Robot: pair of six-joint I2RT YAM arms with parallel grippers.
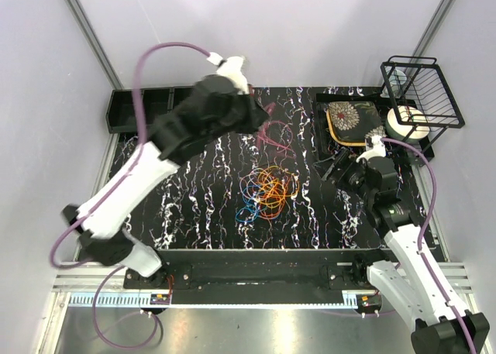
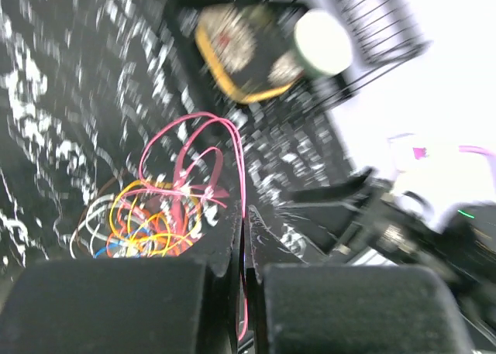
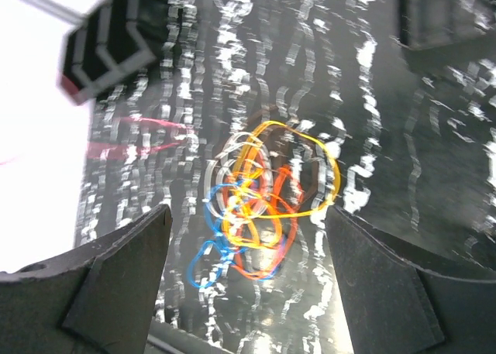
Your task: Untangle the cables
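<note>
A tangle of thin cables, orange, yellow, blue and whitish, lies on the black marbled table mid-way between the arms; it also shows as the cable heap and the cable knot. My left gripper hangs above the table's back half, shut on a pink-red cable that hangs from its jaws in loose loops, clear of the heap. That same pink-red cable trails down towards the heap. My right gripper stands open to the right of the tangle, facing it, with nothing between its fingers.
A black tray with a yellow-edged patterned pad stands at the back right. Beside it are a black wire basket and a white roll. A black compartment bin sits at the back left.
</note>
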